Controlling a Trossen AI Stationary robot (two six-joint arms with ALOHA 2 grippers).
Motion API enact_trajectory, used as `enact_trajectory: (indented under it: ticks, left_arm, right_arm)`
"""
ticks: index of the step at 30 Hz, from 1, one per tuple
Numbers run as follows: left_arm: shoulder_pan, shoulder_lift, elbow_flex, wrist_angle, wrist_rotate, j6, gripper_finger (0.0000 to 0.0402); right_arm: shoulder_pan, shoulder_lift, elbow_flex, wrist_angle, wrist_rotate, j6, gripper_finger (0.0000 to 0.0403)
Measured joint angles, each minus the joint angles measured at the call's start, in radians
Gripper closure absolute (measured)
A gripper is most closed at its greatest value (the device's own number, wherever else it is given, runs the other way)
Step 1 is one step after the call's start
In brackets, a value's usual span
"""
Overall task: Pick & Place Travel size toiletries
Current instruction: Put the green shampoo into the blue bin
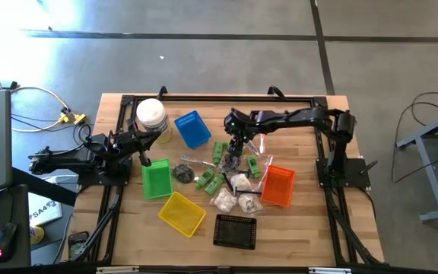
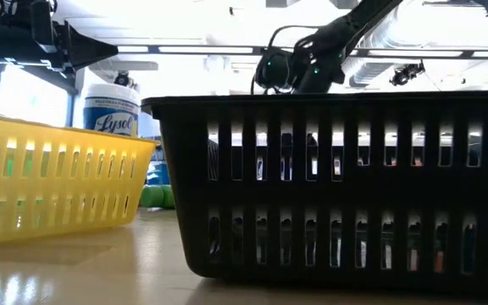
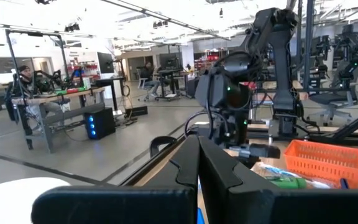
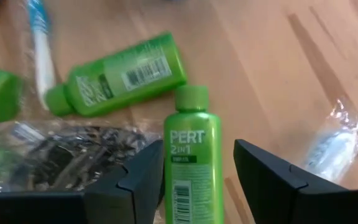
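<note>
My right gripper (image 4: 197,149) hangs open over the pile of toiletries at the table's middle (image 1: 234,152). One finger stands on either side of a small green bottle (image 4: 191,168) that lies flat on the wood, cap away from the wrist. A second green bottle (image 4: 117,74), a toothbrush (image 4: 39,37) and a clear packet of black combs (image 4: 73,155) lie beside it. White puffy packets (image 1: 234,202) lie nearer the front edge. My left gripper (image 3: 197,162) is shut and waits at the left, by the green basket (image 1: 157,180).
Baskets ring the pile: blue (image 1: 192,128) at the back, yellow (image 1: 182,213) and black (image 1: 235,230) at the front, orange (image 1: 278,185) on the right. A big white jar (image 1: 151,116) stands at the back left. A clear-wrapped item (image 4: 340,143) lies near the right finger.
</note>
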Motion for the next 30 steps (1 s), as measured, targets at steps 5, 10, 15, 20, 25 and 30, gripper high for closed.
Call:
enact_trajectory:
  ticks: [5, 10, 15, 20, 25, 30]
  left_arm:
    - [0.0, 0.0, 0.0, 0.0, 0.0, 0.0, 0.0402]
    - [0.0, 0.0, 0.0, 0.0, 0.001, 0.0, 0.0402]
    - [0.0, 0.0, 0.0, 0.0, 0.003, 0.0, 0.0402]
    - [0.0, 0.0, 0.0, 0.0, 0.003, 0.01, 0.0402]
    - [0.0, 0.0, 0.0, 0.0, 0.003, 0.025, 0.0402]
    - [0.0, 0.0, 0.0, 0.0, 0.003, 0.026, 0.0402]
  right_arm:
    - [0.0, 0.037, 0.002, -0.018, 0.007, 0.002, 0.0214]
    - [0.0, 0.064, 0.001, -0.023, -0.004, -0.01, 0.0214]
    - [0.002, 0.096, 0.003, -0.023, -0.003, -0.018, 0.0215]
    - [0.006, 0.12, 0.006, -0.026, -0.005, -0.027, 0.0216]
    - [0.021, 0.112, 0.003, -0.008, 0.024, -0.101, 0.0228]
    - [0.034, 0.096, 0.0, 0.045, 0.021, -0.123, 0.0268]
